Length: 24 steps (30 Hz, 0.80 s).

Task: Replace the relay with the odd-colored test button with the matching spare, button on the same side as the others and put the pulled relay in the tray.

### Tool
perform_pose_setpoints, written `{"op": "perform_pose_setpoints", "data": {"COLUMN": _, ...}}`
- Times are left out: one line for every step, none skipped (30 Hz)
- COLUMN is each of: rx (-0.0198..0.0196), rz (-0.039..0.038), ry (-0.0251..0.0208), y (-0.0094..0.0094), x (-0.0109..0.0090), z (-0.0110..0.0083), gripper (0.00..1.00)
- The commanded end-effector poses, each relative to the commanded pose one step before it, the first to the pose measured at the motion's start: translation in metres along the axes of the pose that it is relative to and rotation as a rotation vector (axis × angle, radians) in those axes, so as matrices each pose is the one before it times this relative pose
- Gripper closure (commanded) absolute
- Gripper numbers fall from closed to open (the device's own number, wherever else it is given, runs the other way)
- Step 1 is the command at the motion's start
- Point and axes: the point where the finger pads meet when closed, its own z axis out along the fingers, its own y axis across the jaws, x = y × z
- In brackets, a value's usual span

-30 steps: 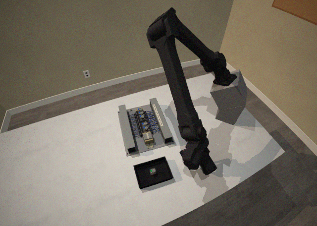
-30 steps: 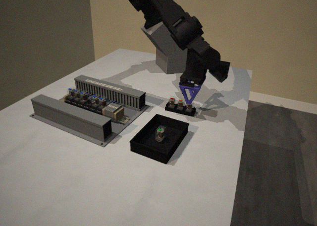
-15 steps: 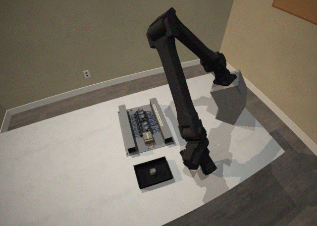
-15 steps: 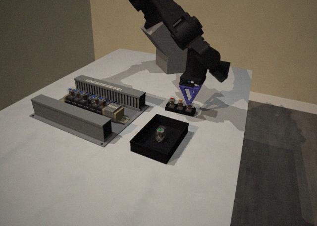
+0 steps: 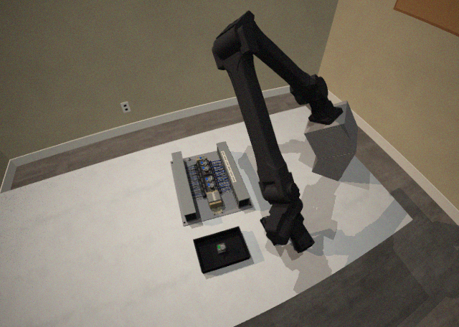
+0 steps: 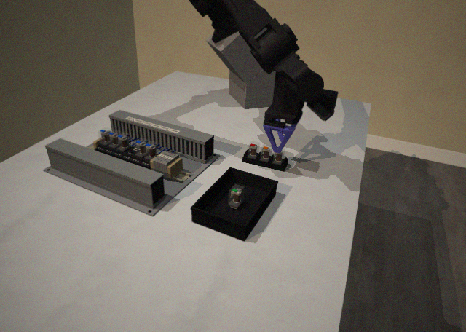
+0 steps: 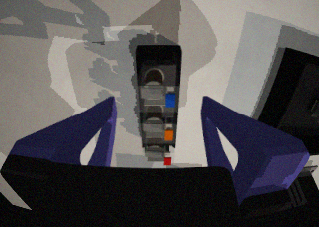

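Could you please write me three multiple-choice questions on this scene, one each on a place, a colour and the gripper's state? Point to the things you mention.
1. Where is the green-button relay?
A) In the tray
B) In the spare holder
C) On the floor

2. Which button colour do the relays in the socket row share?
A) Red
B) Blue
C) Orange

3. How is the gripper?
A) Shut on a relay
B) Fully shut, empty
C) Open, empty

1: A, the green-button relay (image 5: pixel 221 247) (image 6: pixel 236 197) stands inside the tray (image 5: pixel 226 265) (image 6: pixel 218 226).
2: B, every button in the socket row (image 6: pixel 126 156) is blue.
3: C, gaps flank the spares between the gripper's (image 6: pixel 277 150) (image 7: pixel 159 99) fingers.

Top high, oblique; exterior closer, facing base; wrist downward (tray perhaps shared).
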Motion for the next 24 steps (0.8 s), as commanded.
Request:
{"op": "perform_pose_setpoints", "data": {"rx": 0.01262, "rz": -0.00719, "ry": -0.01517, "y": 0.00327, "x": -0.00819, "z": -0.00289, "gripper": 0.41}}
{"op": "perform_pose_setpoints", "data": {"rx": 0.00003, "rz": 0.00004, "ry": -0.00002, "y": -0.00003, "x": -0.00001, "z": 0.00000, "gripper": 0.41}}
{"op": "perform_pose_setpoints", "data": {"rx": 0.00002, "rz": 0.00003, "ry": -0.00002, "y": -0.00003, "x": -0.00001, "z": 0.00000, "gripper": 0.41}}
{"op": "perform_pose_setpoints", "data": {"rx": 0.00002, "rz": 0.00003, "ry": -0.00001, "y": -0.00002, "x": -0.00001, "z": 0.00000, "gripper": 0.41}}
{"op": "perform_pose_setpoints", "data": {"rx": 0.00002, "rz": 0.00002, "ry": -0.00001, "y": -0.00002, "x": 0.00000, "z": 0.00000, "gripper": 0.41}}
{"op": "perform_pose_setpoints", "data": {"rx": 0.00002, "rz": 0.00002, "ry": -0.00001, "y": -0.00002, "x": 0.00000, "z": 0.00000, "gripper": 0.41}}
{"op": "perform_pose_setpoints", "data": {"rx": 0.00001, "rz": 0.00002, "ry": -0.00001, "y": -0.00001, "x": 0.00000, "z": 0.00000, "gripper": 0.41}}
{"op": "perform_pose_setpoints", "data": {"rx": 0.00001, "rz": 0.00001, "ry": -0.00001, "y": -0.00001, "x": 0.00000, "z": 0.00000, "gripper": 0.41}}
{"op": "perform_pose_setpoints", "data": {"rx": 0.00001, "rz": 0.00001, "ry": -0.00001, "y": -0.00001, "x": 0.00000, "z": 0.00000, "gripper": 0.41}}
{"op": "perform_pose_setpoints", "data": {"rx": 0.00001, "rz": 0.00001, "ry": -0.00001, "y": -0.00001, "x": 0.00000, "z": 0.00000, "gripper": 0.41}}
{"op": "perform_pose_setpoints", "data": {"rx": 0.00001, "rz": 0.00001, "ry": 0.00000, "y": -0.00001, "x": 0.00000, "z": 0.00000, "gripper": 0.41}}
{"op": "perform_pose_setpoints", "data": {"rx": 0.00001, "rz": 0.00001, "ry": 0.00000, "y": -0.00001, "x": 0.00000, "z": 0.00000, "gripper": 0.41}}
{"op": "perform_pose_setpoints", "data": {"rx": 0.00000, "rz": 0.00001, "ry": 0.00000, "y": -0.00001, "x": 0.00000, "z": 0.00000, "gripper": 0.41}}
{"op": "perform_pose_setpoints", "data": {"rx": 0.00000, "rz": 0.00001, "ry": 0.00000, "y": 0.00000, "x": 0.00000, "z": 0.00000, "gripper": 0.41}}
{"op": "perform_pose_setpoints", "data": {"rx": 0.00000, "rz": 0.00000, "ry": 0.00000, "y": 0.00000, "x": 0.00000, "z": 0.00000, "gripper": 0.41}}
{"op": "perform_pose_setpoints", "data": {"rx": 0.00000, "rz": 0.00000, "ry": 0.00000, "y": 0.00000, "x": 0.00000, "z": 0.00000, "gripper": 0.41}}
{"op": "perform_pose_setpoints", "data": {"rx": 0.00000, "rz": 0.00000, "ry": 0.00000, "y": 0.00000, "x": 0.00000, "z": 0.00000, "gripper": 0.41}}
{"op": "perform_pose_setpoints", "data": {"rx": 0.00000, "rz": 0.00000, "ry": 0.00000, "y": 0.00000, "x": 0.00000, "z": 0.00000, "gripper": 0.41}}
{"op": "perform_pose_setpoints", "data": {"rx": -0.00003, "rz": -0.00002, "ry": 0.00002, "y": 0.00001, "x": 0.00001, "z": 0.00003, "gripper": 0.41}}
{"op": "perform_pose_setpoints", "data": {"rx": -0.00010, "rz": -0.00006, "ry": 0.00008, "y": 0.00002, "x": 0.00002, "z": 0.00010, "gripper": 0.41}}
{"op": "perform_pose_setpoints", "data": {"rx": -0.00021, "rz": -0.00013, "ry": 0.00017, "y": 0.00006, "x": 0.00005, "z": 0.00020, "gripper": 0.41}}
{"op": "perform_pose_setpoints", "data": {"rx": -0.00039, "rz": -0.00024, "ry": 0.00031, "y": 0.00011, "x": 0.00009, "z": 0.00034, "gripper": 0.41}}
{"op": "perform_pose_setpoints", "data": {"rx": -0.00061, "rz": -0.00037, "ry": 0.00048, "y": 0.00016, "x": 0.00015, "z": 0.00051, "gripper": 0.41}}
{"op": "perform_pose_setpoints", "data": {"rx": -0.00067, "rz": -0.00030, "ry": 0.00054, "y": 0.00009, "x": 0.00024, "z": 0.00061, "gripper": 0.41}}
